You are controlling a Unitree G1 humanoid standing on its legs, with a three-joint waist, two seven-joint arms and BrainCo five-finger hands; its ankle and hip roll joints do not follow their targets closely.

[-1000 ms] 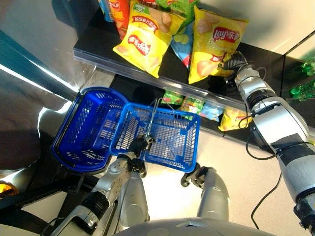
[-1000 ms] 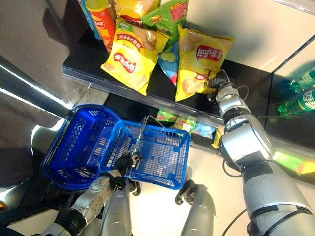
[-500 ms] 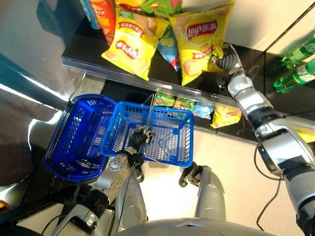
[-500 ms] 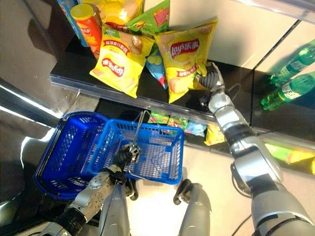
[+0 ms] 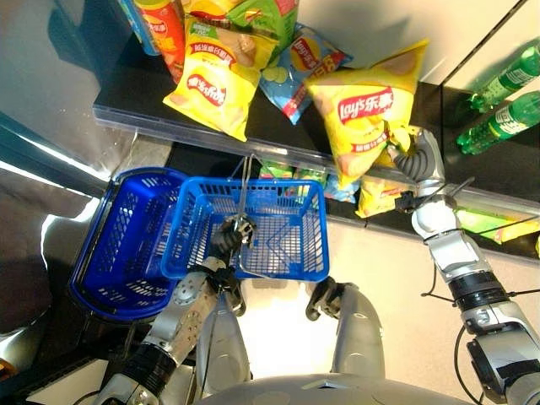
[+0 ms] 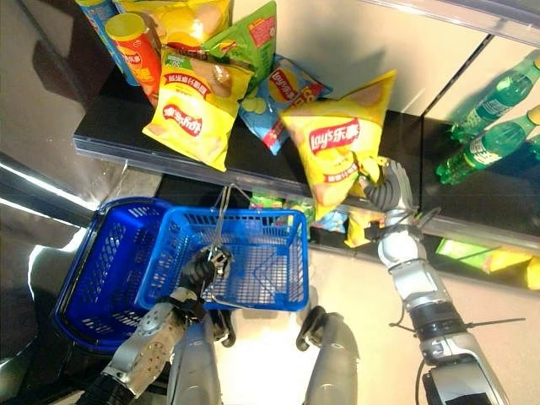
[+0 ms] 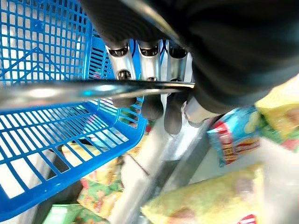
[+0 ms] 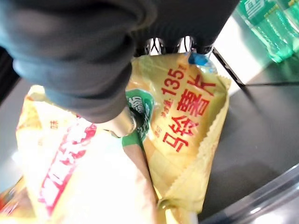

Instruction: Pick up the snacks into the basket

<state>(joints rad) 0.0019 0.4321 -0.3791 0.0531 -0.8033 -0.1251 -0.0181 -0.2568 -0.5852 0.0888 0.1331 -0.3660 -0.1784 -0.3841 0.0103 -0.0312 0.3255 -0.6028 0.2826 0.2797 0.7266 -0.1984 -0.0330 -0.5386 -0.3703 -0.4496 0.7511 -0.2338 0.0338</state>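
A blue plastic basket hangs below the shelf, its metal handle gripped by my left hand, whose fingers curl round the bar. My right hand is shut on a yellow chip bag, pinching its lower right corner; the bag is lifted off the black shelf and tilts out over the shelf's front edge, above and right of the basket. In the right wrist view the thumb presses on the bag. Another yellow bag, a green bag and a blue bag lie on the shelf.
A second blue basket lies tilted left of the held one. Red and blue snack cans stand at the shelf's back left. Small snack packs sit on a lower shelf. Green bottles lie to the right.
My right hand has pulled the yellow bag off the shelf, right and toward me. The whole view has shifted, so the camera moved. The left hand still holds the basket handle.
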